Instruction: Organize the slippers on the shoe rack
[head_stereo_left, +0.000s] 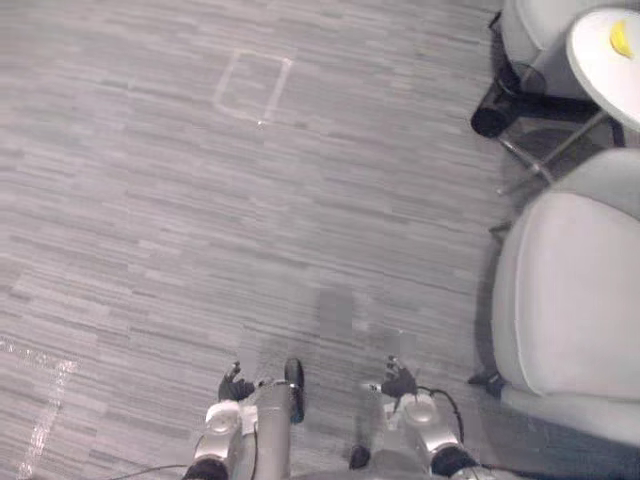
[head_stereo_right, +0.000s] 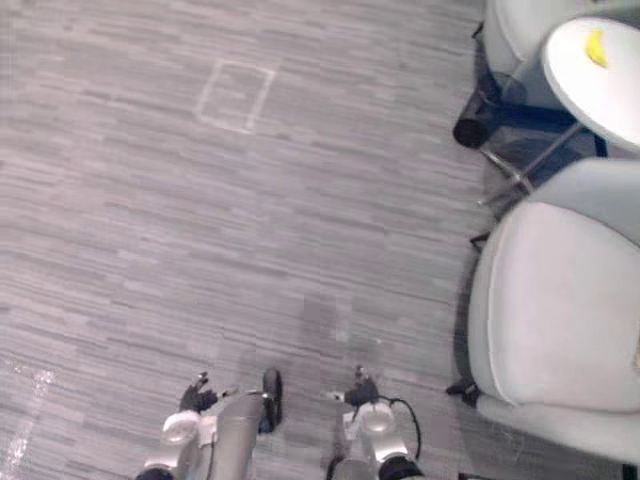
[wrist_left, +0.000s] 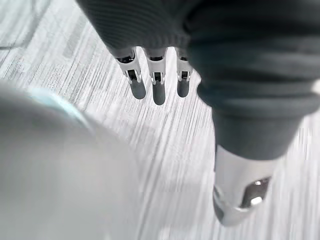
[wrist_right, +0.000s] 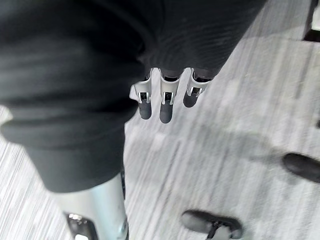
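My left hand (head_stereo_left: 234, 384) hangs low at my side over grey striped floor. In the left wrist view its fingers (wrist_left: 157, 86) are straight and the thumb (wrist_left: 239, 196) stands apart, with nothing in the hand. My right hand (head_stereo_left: 398, 381) hangs on the other side at the same height. The right wrist view has its fingers (wrist_right: 162, 102) straight over the floor, holding nothing.
A pale grey armchair (head_stereo_left: 570, 300) stands close on my right. Farther back on the right are a second chair (head_stereo_left: 535, 30) and a round white table (head_stereo_left: 600, 60) with a yellow thing (head_stereo_left: 621, 38) on it. A taped rectangle (head_stereo_left: 252, 87) marks the floor ahead.
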